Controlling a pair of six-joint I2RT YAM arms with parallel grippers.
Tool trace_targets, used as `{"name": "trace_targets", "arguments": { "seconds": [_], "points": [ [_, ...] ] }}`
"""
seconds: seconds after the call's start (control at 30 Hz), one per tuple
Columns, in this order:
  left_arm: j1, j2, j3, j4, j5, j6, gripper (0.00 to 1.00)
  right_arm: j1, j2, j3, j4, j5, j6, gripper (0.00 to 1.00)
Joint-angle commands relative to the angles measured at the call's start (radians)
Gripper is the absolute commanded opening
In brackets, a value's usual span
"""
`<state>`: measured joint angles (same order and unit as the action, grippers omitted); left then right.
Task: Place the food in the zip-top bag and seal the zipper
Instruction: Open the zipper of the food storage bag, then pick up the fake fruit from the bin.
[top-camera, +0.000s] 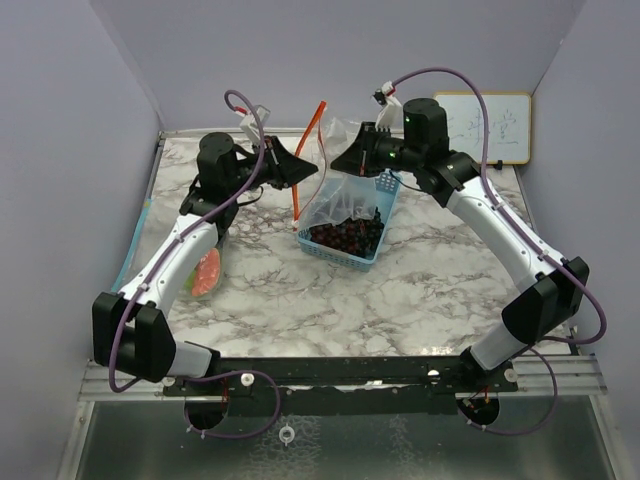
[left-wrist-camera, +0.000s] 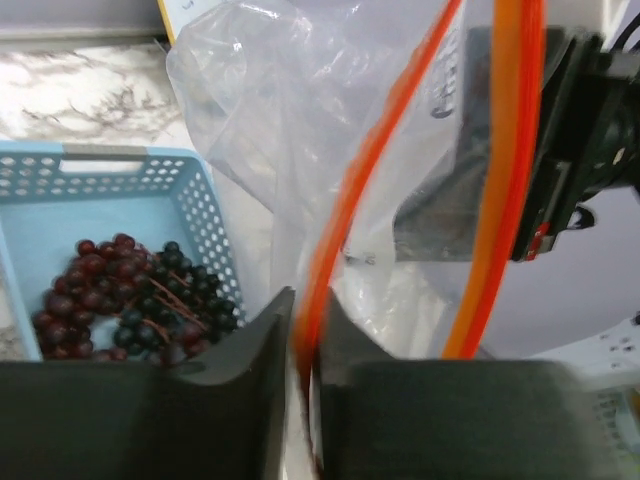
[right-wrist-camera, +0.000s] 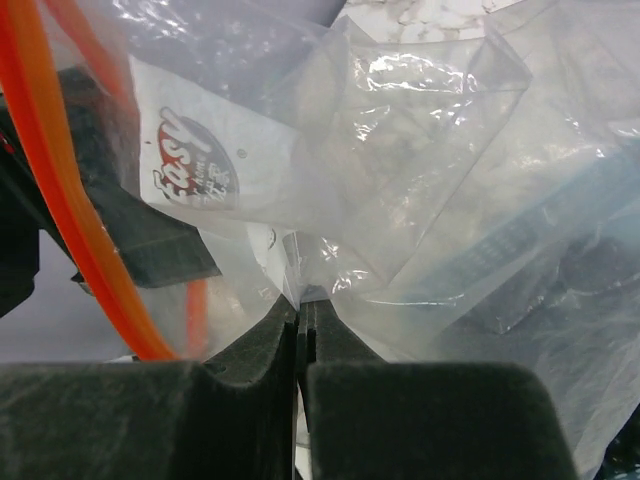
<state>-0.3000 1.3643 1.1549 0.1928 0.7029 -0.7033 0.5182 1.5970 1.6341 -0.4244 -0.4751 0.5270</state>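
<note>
The clear zip-top bag (top-camera: 335, 165) with its orange zipper (top-camera: 308, 150) hangs between both grippers above a light-blue basket (top-camera: 338, 259). My left gripper (top-camera: 303, 172) is shut on the orange zipper strip (left-wrist-camera: 340, 210), which runs between its jaws in the left wrist view (left-wrist-camera: 305, 330). My right gripper (top-camera: 347, 160) is shut on a fold of the bag's clear film (right-wrist-camera: 400, 130), jaws pressed together (right-wrist-camera: 302, 300). Dark purple grape bunches (left-wrist-camera: 130, 295) lie in the basket (left-wrist-camera: 120, 170). A reddish food piece with a green edge (top-camera: 207, 272) lies on the table beside my left arm.
The marble table (top-camera: 420, 290) is walled by purple panels on three sides. A small whiteboard (top-camera: 485, 127) leans at the back right. The basket stands near the table's middle back, directly under the bag.
</note>
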Motion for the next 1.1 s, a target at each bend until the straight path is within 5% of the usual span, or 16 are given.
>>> {"name": "trace_targets", "arguments": {
  "seconds": [0.0, 0.2, 0.4, 0.5, 0.7, 0.87, 1.07],
  "points": [
    [-0.004, 0.024, 0.055, -0.064, -0.001, 0.065, 0.00, 0.008, 0.003, -0.009, 0.080, -0.060, 0.043, 0.02],
    [0.032, 0.009, 0.255, -0.565, -0.501, 0.334, 0.00, 0.006, -0.009, 0.006, -0.016, 0.119, -0.014, 0.02],
    [0.043, -0.040, 0.312, -0.736, -0.920, 0.474, 0.00, 0.005, -0.006, 0.009, -0.062, 0.360, -0.015, 0.03],
    [0.042, -0.058, 0.314, -0.758, -0.989, 0.511, 0.00, 0.005, 0.032, 0.051, 0.003, 0.245, -0.047, 0.29],
    [0.042, -0.075, 0.332, -0.776, -1.074, 0.547, 0.00, 0.005, 0.047, 0.076, 0.136, 0.095, -0.038, 0.64],
    [0.042, -0.075, 0.335, -0.783, -1.104, 0.567, 0.00, 0.005, 0.119, 0.135, -0.116, 0.193, -0.053, 0.64],
    [0.029, -0.062, 0.258, -0.765, -1.022, 0.502, 0.00, 0.012, 0.188, 0.014, -0.278, 0.330, -0.073, 0.65]
  ]
}}
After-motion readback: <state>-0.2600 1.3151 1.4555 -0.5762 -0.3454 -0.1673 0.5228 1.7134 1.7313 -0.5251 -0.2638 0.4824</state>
